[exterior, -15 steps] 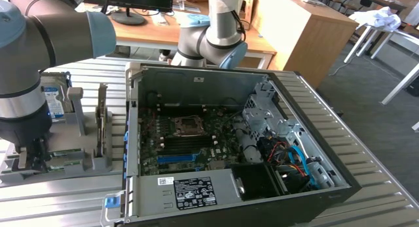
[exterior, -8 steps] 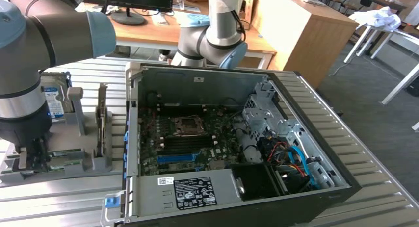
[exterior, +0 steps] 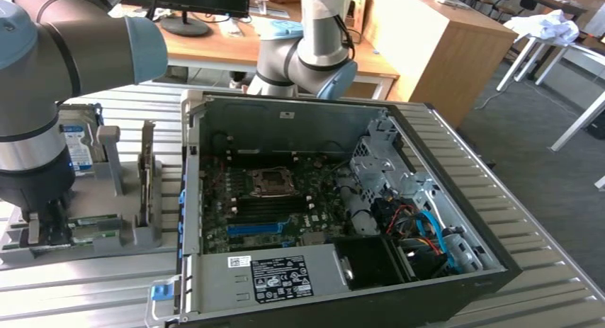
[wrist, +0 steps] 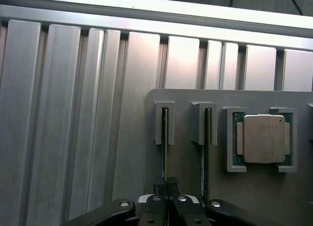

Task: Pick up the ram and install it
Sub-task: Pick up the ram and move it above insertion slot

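Gripper (wrist: 167,188) seemingly pinching ram (wrist: 165,147), upright in grey holder (wrist: 184,167), processor (wrist: 264,138) beside

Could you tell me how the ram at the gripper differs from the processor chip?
The ram stands on edge in a slot, a thin green strip; the processor chip lies flat, square and silver. The gripper is shut on the ram; the processor chip is untouched. Both sit in the grey holder.

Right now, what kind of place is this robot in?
Probably a robotics lab: an open computer case on a slatted aluminium table, a processor chip in a gray parts holder, wooden desks behind.
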{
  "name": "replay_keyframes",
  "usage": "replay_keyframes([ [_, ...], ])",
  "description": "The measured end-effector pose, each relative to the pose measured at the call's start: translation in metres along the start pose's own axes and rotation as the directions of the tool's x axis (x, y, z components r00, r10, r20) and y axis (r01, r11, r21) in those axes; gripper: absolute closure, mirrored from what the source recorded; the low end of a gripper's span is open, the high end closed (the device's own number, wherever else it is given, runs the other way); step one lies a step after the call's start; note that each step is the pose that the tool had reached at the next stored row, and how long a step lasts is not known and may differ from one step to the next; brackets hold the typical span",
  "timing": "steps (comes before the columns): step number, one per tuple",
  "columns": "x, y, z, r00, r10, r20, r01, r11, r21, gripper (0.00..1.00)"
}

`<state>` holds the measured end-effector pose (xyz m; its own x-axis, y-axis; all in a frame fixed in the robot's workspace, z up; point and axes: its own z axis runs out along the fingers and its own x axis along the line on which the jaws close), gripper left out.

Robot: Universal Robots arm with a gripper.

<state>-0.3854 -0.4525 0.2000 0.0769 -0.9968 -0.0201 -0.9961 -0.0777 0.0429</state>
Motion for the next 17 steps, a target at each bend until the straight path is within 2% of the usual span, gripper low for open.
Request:
replay_keyframes([
  [4, 0.0, 0.0, 0.0, 1.0, 0.0, -0.0004, 0.0, 1.0, 0.0, 0.88],
  [6, 0.0, 0.0001, -0.0028, 1.0, 0.0, -0.0043, 0.0, 1.0, -0.0004, 0.88],
  [9, 0.0, 0.0005, -0.0125, 1.0, 0.0, -0.0045, 0.0, 1.0, -0.0002, 0.88],
  [17, -0.001, 0.002, -0.0474, 1.0, 0.0, -0.0046, 0.0, 1.0, -0.0003, 0.88],
])
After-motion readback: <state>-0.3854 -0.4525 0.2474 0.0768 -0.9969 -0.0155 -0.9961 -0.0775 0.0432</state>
